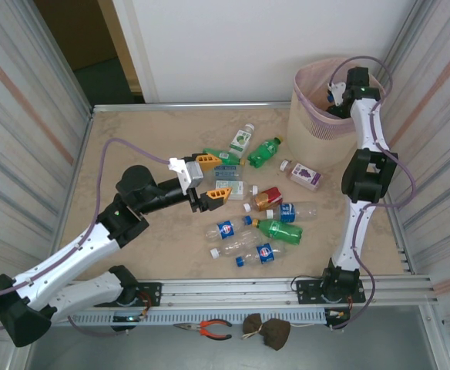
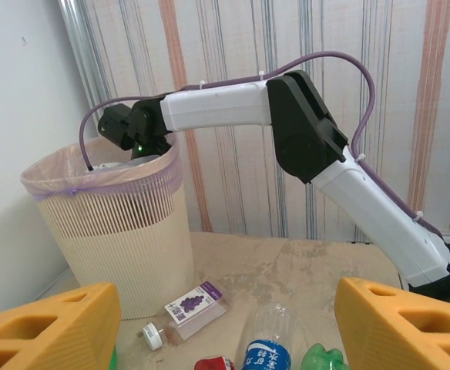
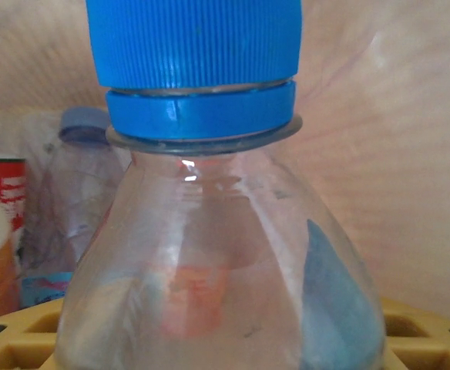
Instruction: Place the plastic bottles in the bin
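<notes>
bin (image 1: 310,132) mouth: right end effector (image 1: 334,98) inside | table (image 1: 132,139) far-left: bare | centre: plastic bottles (image 1: 279,230) crowded

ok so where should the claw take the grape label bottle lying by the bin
Grip the grape-label bottle across its labelled body, coming straight down from above. It lies flat on its side, clear of the bin, so both long sides look free. The white cap end looks too small for a sure hold.
</notes>
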You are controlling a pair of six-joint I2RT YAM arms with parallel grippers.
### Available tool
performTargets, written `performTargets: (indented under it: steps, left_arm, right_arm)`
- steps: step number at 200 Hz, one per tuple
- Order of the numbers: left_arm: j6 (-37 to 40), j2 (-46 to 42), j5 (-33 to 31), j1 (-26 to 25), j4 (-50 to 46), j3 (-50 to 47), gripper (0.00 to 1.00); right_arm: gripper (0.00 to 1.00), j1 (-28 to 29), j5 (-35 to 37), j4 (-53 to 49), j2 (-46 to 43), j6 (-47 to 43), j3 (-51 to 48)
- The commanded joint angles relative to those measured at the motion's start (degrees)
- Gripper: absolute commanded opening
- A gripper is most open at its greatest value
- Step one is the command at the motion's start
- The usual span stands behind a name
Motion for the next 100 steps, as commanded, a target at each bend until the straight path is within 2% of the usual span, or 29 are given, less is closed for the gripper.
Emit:
performTargets:
  steps: [1,25,71,100]
  left_arm:
    - [-0.1,-0.7,-0.5,-0.1,0.7,-0.9,0.74]
    - [0.0,-0.9,-0.7,0.0,1.0,-0.9,0.74]
    - [0.0,-0.8,0.1,0.4,0.4,-0.3,0.74]
    - [0.1,-0.9,0.4,0.4,-0.2,0.0,0.74]
  right_arm:
    - [0.58,-0.5,0.2,-1.1,2.1,1.4,-1.1]
    - [0.62,-0.4,0.5,-2.2,3.4,2.1,-0.8]
    - [0.75,-0.4,1.6,-2.5,2.9,2.7,0.3]
    - [0.80,-0.4,1.7,-2.9,1.2,3.1,1.1]
